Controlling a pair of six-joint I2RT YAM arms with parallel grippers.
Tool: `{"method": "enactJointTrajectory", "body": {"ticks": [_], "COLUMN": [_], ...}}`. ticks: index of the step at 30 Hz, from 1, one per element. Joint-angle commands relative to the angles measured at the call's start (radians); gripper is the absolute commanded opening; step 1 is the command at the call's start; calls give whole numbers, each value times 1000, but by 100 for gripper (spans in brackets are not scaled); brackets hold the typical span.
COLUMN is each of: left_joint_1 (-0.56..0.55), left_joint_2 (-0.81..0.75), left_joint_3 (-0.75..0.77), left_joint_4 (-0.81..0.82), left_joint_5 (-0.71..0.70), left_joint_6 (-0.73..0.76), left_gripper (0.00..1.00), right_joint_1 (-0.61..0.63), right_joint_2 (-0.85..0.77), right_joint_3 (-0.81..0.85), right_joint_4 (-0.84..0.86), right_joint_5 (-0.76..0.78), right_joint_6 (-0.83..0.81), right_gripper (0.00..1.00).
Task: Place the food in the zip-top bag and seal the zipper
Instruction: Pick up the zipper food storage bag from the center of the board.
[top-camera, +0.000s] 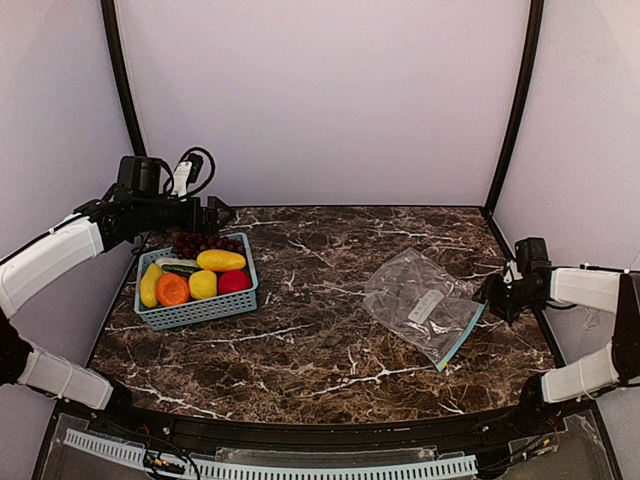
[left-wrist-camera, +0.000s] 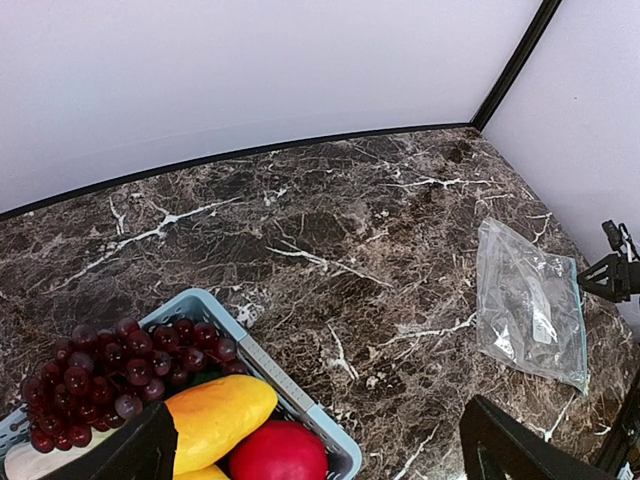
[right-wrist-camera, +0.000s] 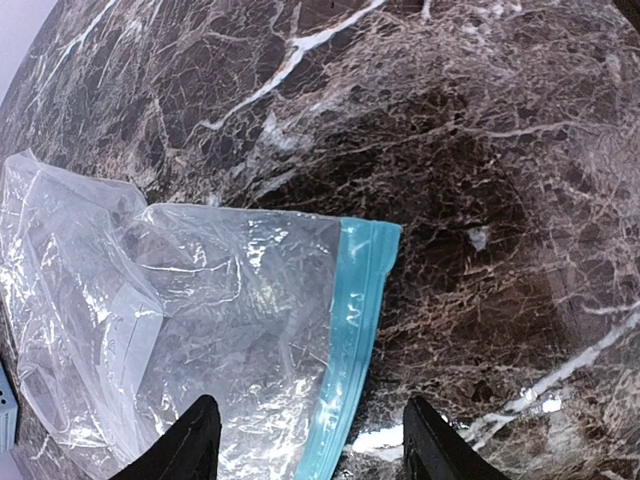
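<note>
Currently your right fingers (right-wrist-camera: 195, 445) stand apart and grip nothing, low over the right edge of the clear bag (right-wrist-camera: 200, 300), with its teal zipper (right-wrist-camera: 355, 330) running between them. That bag lies flat on the counter (top-camera: 320, 350), right of centre. Your left fingers (left-wrist-camera: 500, 445) are spread wide, holding nothing, raised above the teal basket (top-camera: 200, 312) at the left. All the food (top-camera: 205, 280) sits in that basket: grapes, plus yellow, orange and red pieces.

Bare worktop (top-camera: 320, 340) btw basket (top-camera: 200, 312) at frame left & bag (top-camera: 410, 285) at right; walls (top-camera: 320, 100) close sides, back.
</note>
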Motion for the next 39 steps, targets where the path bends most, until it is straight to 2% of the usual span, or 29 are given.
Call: {"method": "enactJointTrajectory", "body": {"ticks": [1, 16, 23, 27, 31, 39], "left_joint_1": [0, 0, 0, 0, 0, -1], "left_joint_2": [-25, -15, -10, -10, -7, -3], "left_joint_3": [-17, -18, -18, -18, -18, -24], "left_joint_4": [8, 6, 6, 6, 6, 29], "left_joint_5": [-12, -14, -13, -15, -15, 51], "left_joint_6": [0, 3, 2, 3, 4, 13], "left_gripper": [100, 100, 100, 100, 100, 100], "right_joint_1": [-15, -27, -28, -28, -27, 16], "right_joint_2": [22, 85, 118, 119, 81, -181], "right_joint_3": [-20, -45, -53, -56, -53, 18], "right_joint_4": [81, 170, 196, 201, 187, 100], "right_joint_5": [-42, -78, -87, -98, -118, -184], "right_joint_6": [-2, -6, -4, -13, -30, -141], "right_gripper": [57, 37, 31, 20, 1, 0]}}
